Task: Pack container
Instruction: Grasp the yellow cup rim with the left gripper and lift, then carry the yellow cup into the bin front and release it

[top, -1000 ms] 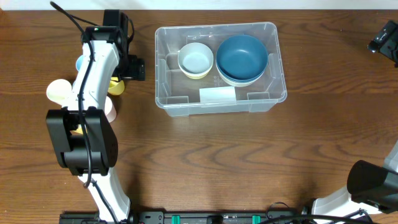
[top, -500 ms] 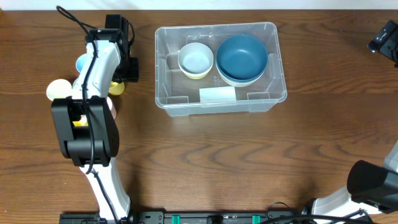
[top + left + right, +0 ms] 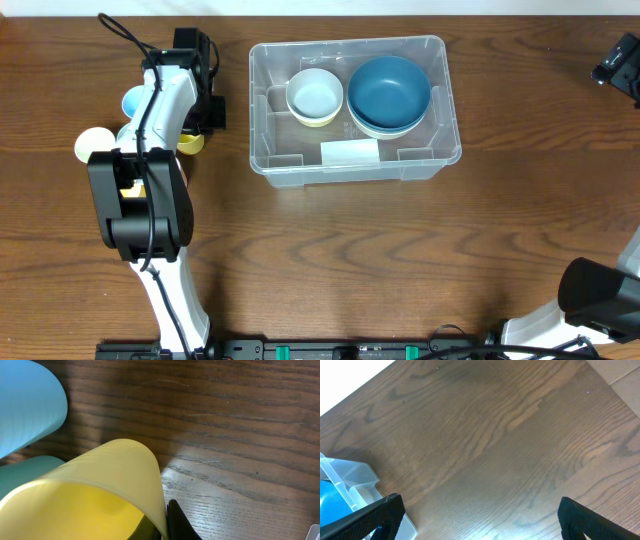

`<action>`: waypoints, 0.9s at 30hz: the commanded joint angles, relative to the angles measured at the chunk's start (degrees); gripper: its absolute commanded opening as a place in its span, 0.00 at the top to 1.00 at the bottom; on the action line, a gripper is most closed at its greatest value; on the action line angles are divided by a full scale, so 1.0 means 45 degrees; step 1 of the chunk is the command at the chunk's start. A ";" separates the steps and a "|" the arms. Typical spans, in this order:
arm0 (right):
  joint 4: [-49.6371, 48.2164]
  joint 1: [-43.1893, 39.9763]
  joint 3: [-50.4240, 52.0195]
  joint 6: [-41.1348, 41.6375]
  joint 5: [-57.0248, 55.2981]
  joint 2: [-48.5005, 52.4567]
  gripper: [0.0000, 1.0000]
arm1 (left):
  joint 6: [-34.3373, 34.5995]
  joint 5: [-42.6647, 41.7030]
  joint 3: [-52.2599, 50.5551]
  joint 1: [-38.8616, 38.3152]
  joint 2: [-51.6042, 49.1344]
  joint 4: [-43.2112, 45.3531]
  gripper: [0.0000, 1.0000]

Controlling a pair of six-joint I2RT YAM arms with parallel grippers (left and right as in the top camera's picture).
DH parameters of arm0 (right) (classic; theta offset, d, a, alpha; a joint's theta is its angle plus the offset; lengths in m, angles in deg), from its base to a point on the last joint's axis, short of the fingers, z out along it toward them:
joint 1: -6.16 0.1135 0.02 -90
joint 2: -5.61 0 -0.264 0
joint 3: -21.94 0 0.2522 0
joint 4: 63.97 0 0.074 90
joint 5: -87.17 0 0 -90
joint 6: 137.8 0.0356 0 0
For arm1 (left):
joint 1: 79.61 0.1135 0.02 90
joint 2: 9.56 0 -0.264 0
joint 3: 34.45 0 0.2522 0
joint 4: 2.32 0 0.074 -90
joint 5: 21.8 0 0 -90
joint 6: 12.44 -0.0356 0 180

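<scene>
The container (image 3: 352, 174), a clear plastic bin, stands at the back middle of the table, with a small pale bowl (image 3: 315, 96) and a large blue bowl (image 3: 389, 93) inside it. To its left, my left gripper (image 3: 198, 128) is down at a yellow cup (image 3: 190, 144). The left wrist view shows that gripper (image 3: 162, 529) shut on the rim of the yellow cup (image 3: 90, 490), one finger inside the cup and one outside. My right gripper (image 3: 480, 520) hangs open over bare wood at the far right, holding nothing. A corner of the container (image 3: 350, 477) shows at the left edge of the right wrist view.
A light blue cup (image 3: 132, 101) and a cream cup (image 3: 95, 146) stand left of the left arm. In the left wrist view the light blue cup (image 3: 25, 410) and a teal object (image 3: 25, 472) lie close beside the yellow cup. The right arm (image 3: 620, 62) is at the far right edge.
My left gripper has gone from open to shut on the yellow cup's rim, and the left arm has shifted slightly. The right gripper has stayed open and still.
</scene>
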 commanded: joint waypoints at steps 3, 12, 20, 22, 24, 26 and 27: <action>0.0015 -0.0049 0.0024 0.0175 -0.0078 0.0034 0.01 | -0.0068 0.0155 0.0000 0.0019 0.0034 -0.0291 0.94; 0.0010 -0.0053 0.0024 0.0175 -0.0073 0.0034 0.01 | 0.0306 0.0146 0.0107 -0.0126 0.2744 -0.0991 0.94; 0.0010 -0.0053 0.0024 0.0175 -0.0073 0.0034 0.01 | 0.0340 -0.0597 0.0107 -0.1846 0.6504 -0.1132 0.94; 0.0010 -0.0053 0.0024 0.0175 -0.0073 0.0039 0.01 | 0.0287 -0.0665 0.0107 -0.2759 0.7121 -0.1117 0.94; 0.0010 -0.0053 0.0024 0.0175 -0.0073 0.0034 0.01 | -0.0049 -0.0665 0.0107 -0.3793 0.7436 -0.1122 0.94; 0.0010 -0.0053 0.0024 0.0175 -0.0073 0.0034 0.01 | -0.0136 -0.0665 0.0107 -0.4838 0.7456 -0.1117 0.94; 0.0010 -0.0053 0.0024 0.0175 -0.0073 0.0034 0.01 | -0.0287 -0.0665 0.0092 -0.5367 0.7373 -0.1107 0.94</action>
